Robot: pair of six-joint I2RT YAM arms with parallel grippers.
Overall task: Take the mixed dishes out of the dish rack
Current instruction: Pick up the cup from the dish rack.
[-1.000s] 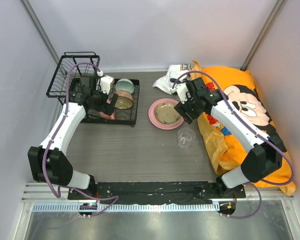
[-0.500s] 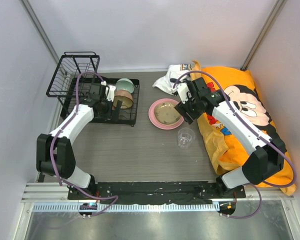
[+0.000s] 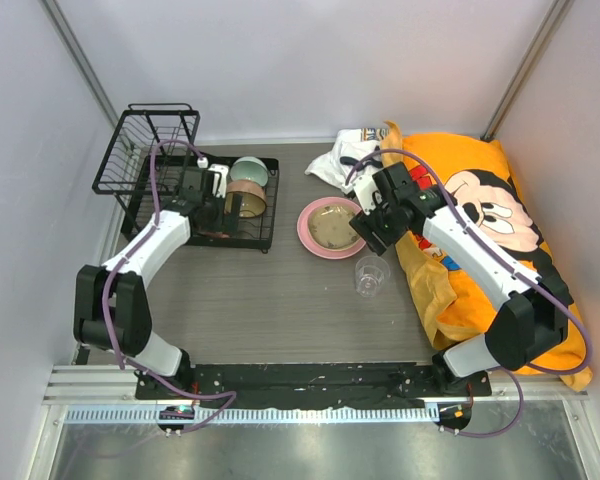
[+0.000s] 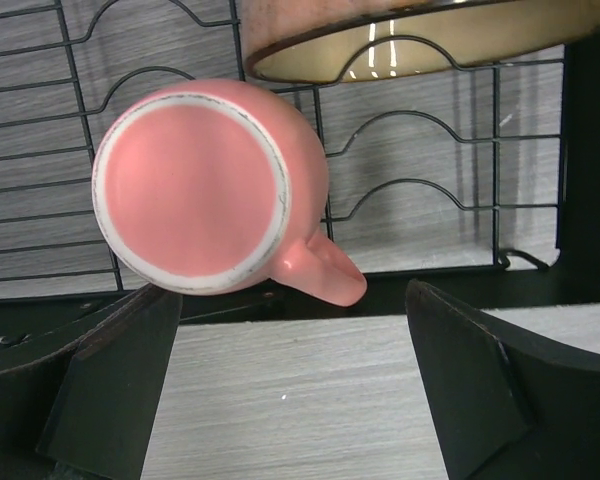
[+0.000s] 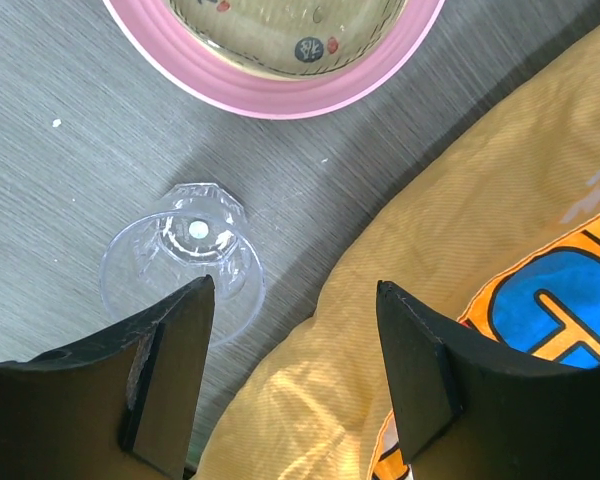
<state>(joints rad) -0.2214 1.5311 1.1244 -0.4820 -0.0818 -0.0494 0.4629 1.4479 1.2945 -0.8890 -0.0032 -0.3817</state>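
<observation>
Over the dish rack (image 4: 430,200), your left gripper (image 4: 292,330) hangs with jaws wide apart, holding nothing. The pink mug (image 4: 195,185) sits upside down on the wire tray just ahead of them, handle toward the right finger. Two bowls (image 3: 248,175) stand in the slots beyond.

Your right gripper (image 5: 295,290), jaws apart and empty, hovers by the glass cup (image 5: 185,265), which stands on the table (image 5: 60,80) near the pink plate (image 5: 280,95).

Step in hand: taking the mug. Next move, likely: lower, close across its body clear of the handle, lift straight.
</observation>
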